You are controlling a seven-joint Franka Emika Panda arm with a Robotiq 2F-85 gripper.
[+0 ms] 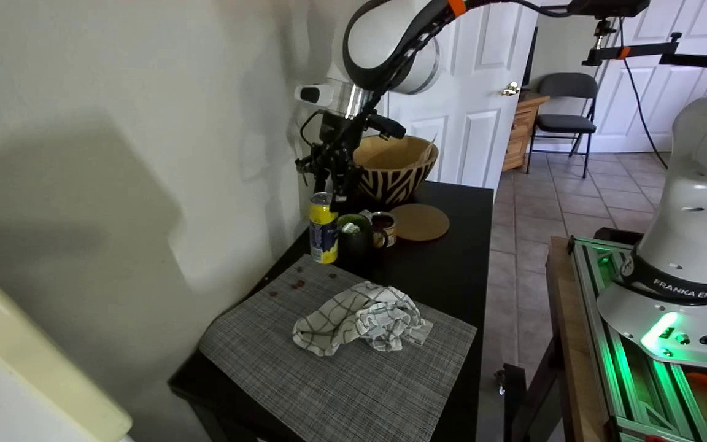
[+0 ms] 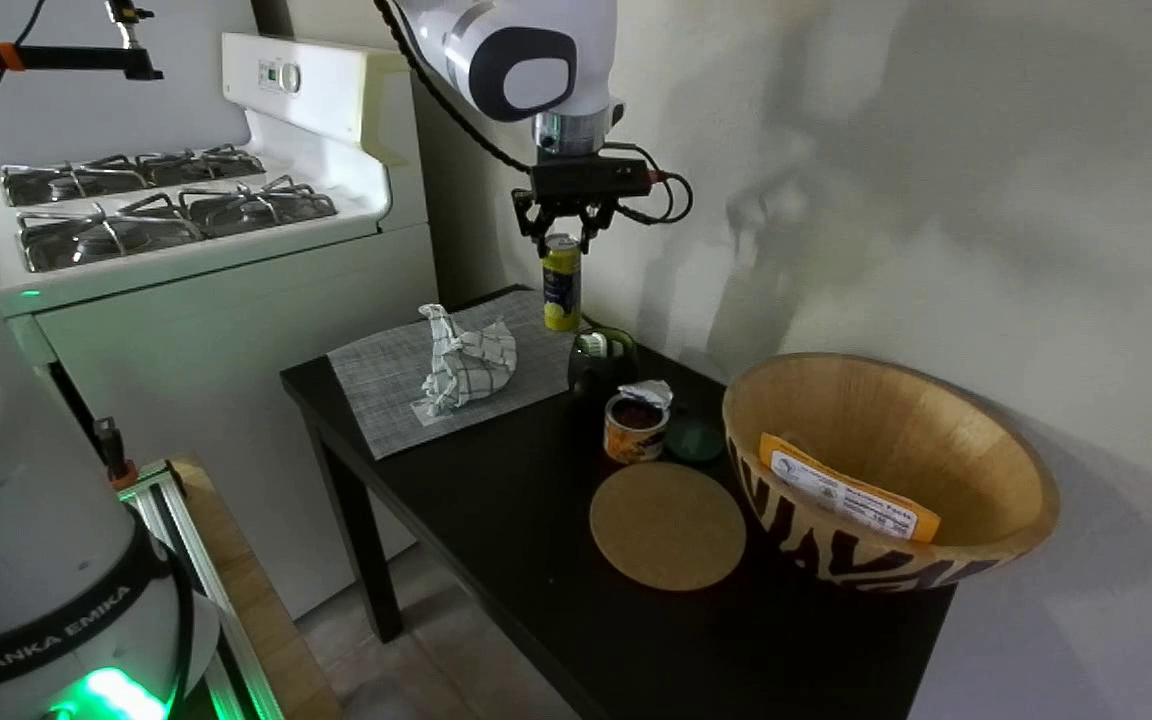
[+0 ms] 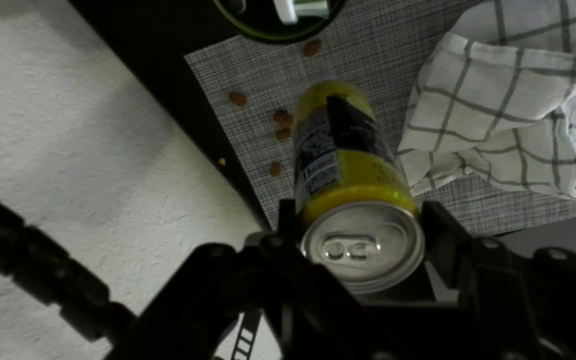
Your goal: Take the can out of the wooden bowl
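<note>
The can [image 2: 562,285] is a yellow and dark blue drink can with a silver top. It hangs roughly upright in my gripper [image 2: 563,246], and appears to be above the placemat's wall-side corner. In the wrist view my gripper [image 3: 359,215] has a dark finger on each side of the can [image 3: 363,170], close against its top end. The can [image 1: 324,236] also shows in an exterior view. The wooden bowl [image 1: 393,184] stands at the far end of the table, well away from the can. The bowl [image 2: 921,415] holds an orange packet with a white label.
A dark mug [image 2: 601,375] stands close by the can. Beside it are an orange tin [image 2: 635,430], a dark green lid [image 2: 693,440] and a tan disc [image 2: 669,525]. A checked towel [image 1: 359,316] and several almonds [image 3: 283,120] lie on the grey placemat [image 1: 353,387]. A wall runs alongside.
</note>
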